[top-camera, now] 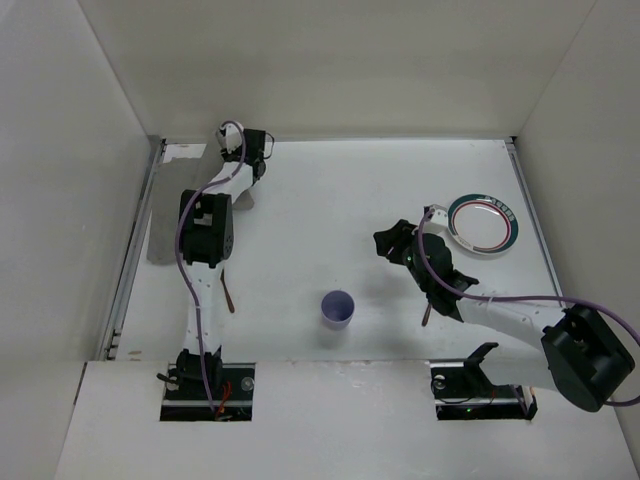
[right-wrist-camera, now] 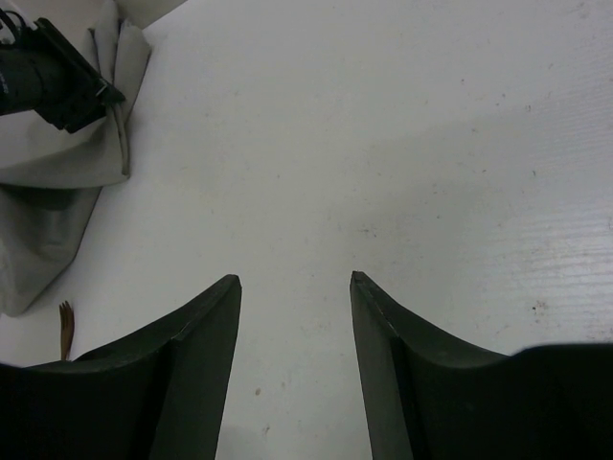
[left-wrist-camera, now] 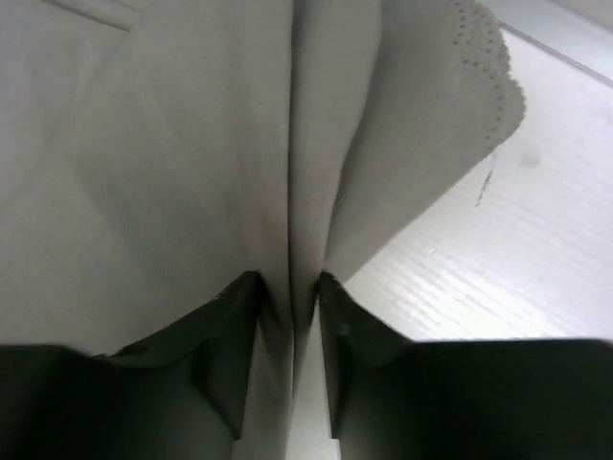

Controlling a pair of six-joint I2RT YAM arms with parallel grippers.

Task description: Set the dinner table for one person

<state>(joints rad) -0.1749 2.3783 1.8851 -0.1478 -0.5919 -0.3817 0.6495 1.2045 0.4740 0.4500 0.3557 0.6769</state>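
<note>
Left wrist view: my left gripper [left-wrist-camera: 289, 285] pinches a fold of pale scallop-edged cloth [left-wrist-camera: 192, 144], my right gripper [right-wrist-camera: 295, 284] stands apart and empty, so I judge spreading it flat comes next.

Your table [top-camera: 330, 200] is a flat, matte white top, wider than it is deep and level. It fills the floor of the workspace from the near edge, where the arm bases sit, to the far wall. Thin metal rails run along its sides, one on the left [top-camera: 128, 270] and one on the right [top-camera: 530, 205]. In the right wrist view you see fine ribbing and a few dark specks on the surface.
</note>
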